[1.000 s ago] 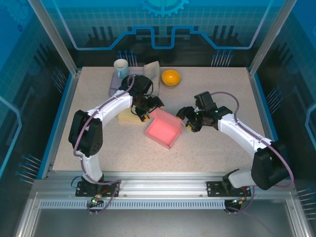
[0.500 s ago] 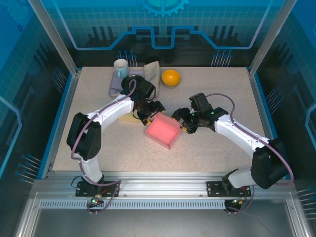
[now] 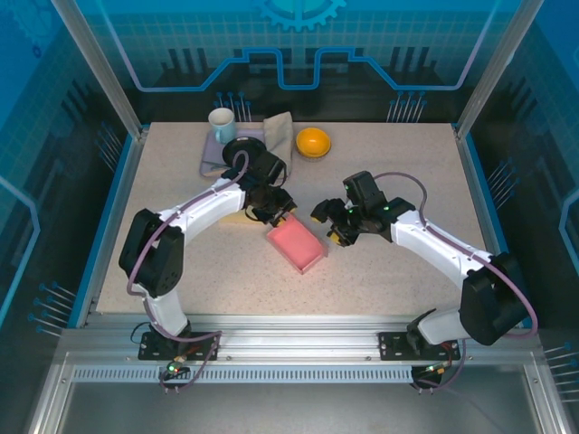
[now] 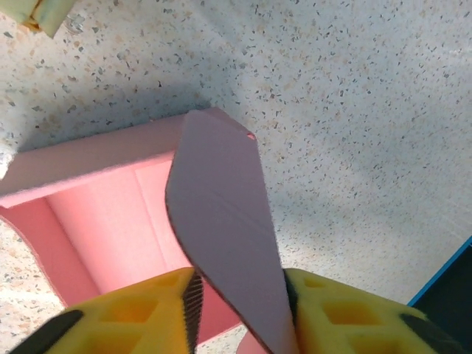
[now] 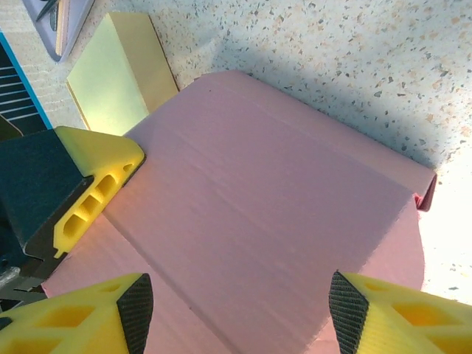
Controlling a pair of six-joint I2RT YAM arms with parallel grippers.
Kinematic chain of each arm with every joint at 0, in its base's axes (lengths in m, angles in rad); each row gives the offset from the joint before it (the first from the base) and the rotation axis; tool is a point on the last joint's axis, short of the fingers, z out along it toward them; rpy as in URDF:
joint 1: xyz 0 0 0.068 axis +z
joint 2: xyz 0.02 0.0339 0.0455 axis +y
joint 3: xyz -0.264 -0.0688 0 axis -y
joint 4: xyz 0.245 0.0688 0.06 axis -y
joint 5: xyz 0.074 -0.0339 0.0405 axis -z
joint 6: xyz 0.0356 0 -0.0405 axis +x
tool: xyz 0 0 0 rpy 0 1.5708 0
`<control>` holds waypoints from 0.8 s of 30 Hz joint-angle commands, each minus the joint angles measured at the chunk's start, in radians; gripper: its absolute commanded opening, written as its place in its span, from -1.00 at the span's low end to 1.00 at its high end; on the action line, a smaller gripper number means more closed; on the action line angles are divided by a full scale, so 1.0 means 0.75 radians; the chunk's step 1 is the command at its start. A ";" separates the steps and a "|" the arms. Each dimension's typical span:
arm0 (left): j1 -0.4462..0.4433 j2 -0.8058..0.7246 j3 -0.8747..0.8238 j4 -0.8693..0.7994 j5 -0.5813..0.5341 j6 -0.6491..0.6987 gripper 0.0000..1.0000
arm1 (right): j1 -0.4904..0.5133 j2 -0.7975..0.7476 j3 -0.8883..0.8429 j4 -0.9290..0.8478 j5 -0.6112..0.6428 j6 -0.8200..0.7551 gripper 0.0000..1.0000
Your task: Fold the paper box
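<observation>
A: Box folded yet?
B: Partway, I'd say. The left pincer [image 4: 240, 310] is closing on a flap [image 4: 221, 221] of the pink paper box [image 3: 297, 244], walls up beneath it; the right pincer [image 5: 240, 295] gapes over the broad panel [image 5: 280, 184]. Closing remains.

A white mug [image 3: 222, 124] is being seen at the far corner of a purple tray [image 3: 210, 161], well beyond the left gripper [image 3: 277, 213]. A beige cloth [image 3: 280, 132] is being seen folded beside that tray, with an orange bowl [image 3: 313, 142] farther right. A yellow pad [image 3: 237, 215] is being borne by the speckled table [image 3: 389, 262], just beside the left gripper.
</observation>
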 commanded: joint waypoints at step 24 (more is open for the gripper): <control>-0.057 -0.162 -0.141 0.067 -0.153 -0.321 -1.00 | 0.091 -0.031 -0.132 0.172 -0.075 0.188 0.35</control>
